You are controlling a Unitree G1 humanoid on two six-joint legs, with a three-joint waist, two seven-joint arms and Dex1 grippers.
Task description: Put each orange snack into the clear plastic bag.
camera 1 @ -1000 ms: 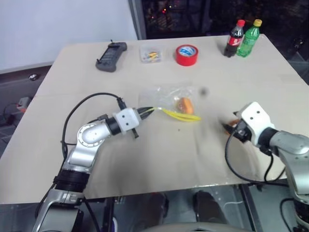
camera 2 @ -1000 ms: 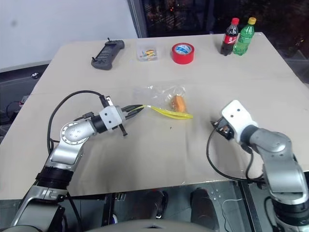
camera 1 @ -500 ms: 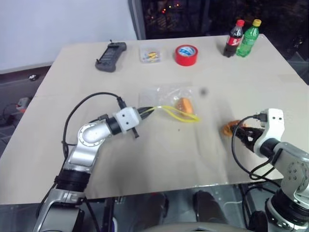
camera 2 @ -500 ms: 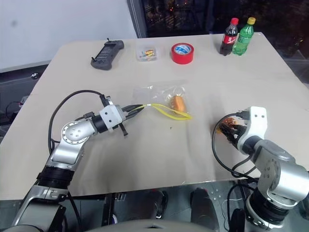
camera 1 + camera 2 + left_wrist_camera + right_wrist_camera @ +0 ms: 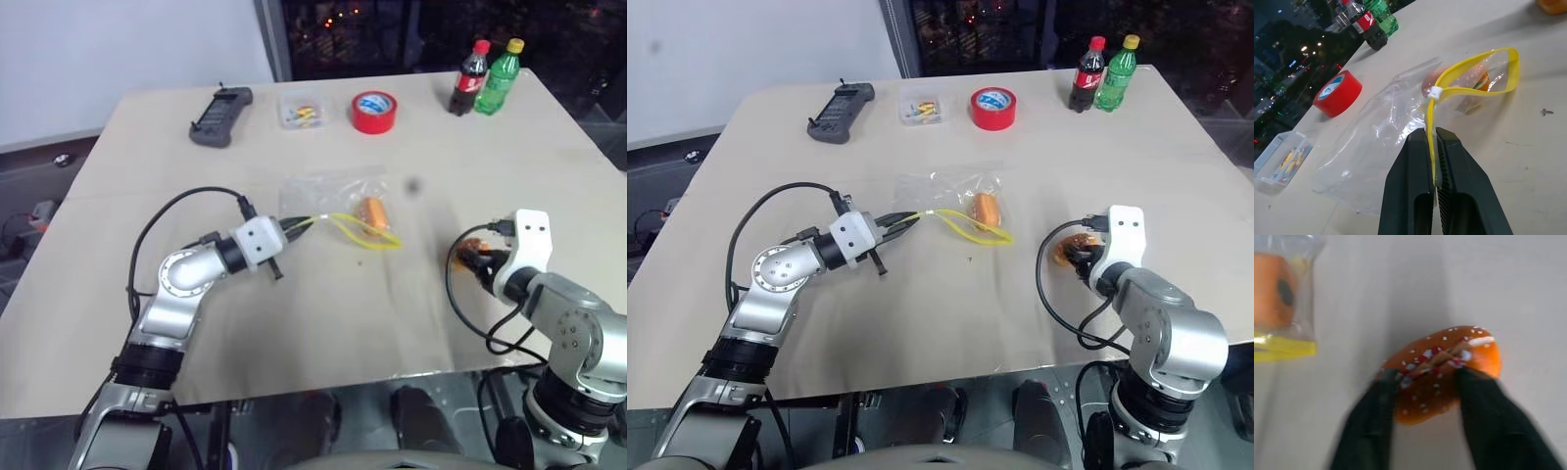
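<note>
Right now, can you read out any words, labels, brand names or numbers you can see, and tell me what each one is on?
No text can be read.
Red tape roll: blue and white print on its top, too small to read.
Dark soda bottle: red label, lettering too small to read.
Green bottle: label illegible.
Clear plastic bag: no print legible.
Black handheld controller: no markings readable.

Left gripper [image 5: 1434,147] pinched closed; right gripper [image 5: 1422,382] fingers [image 5: 1374,401] spread.
</note>
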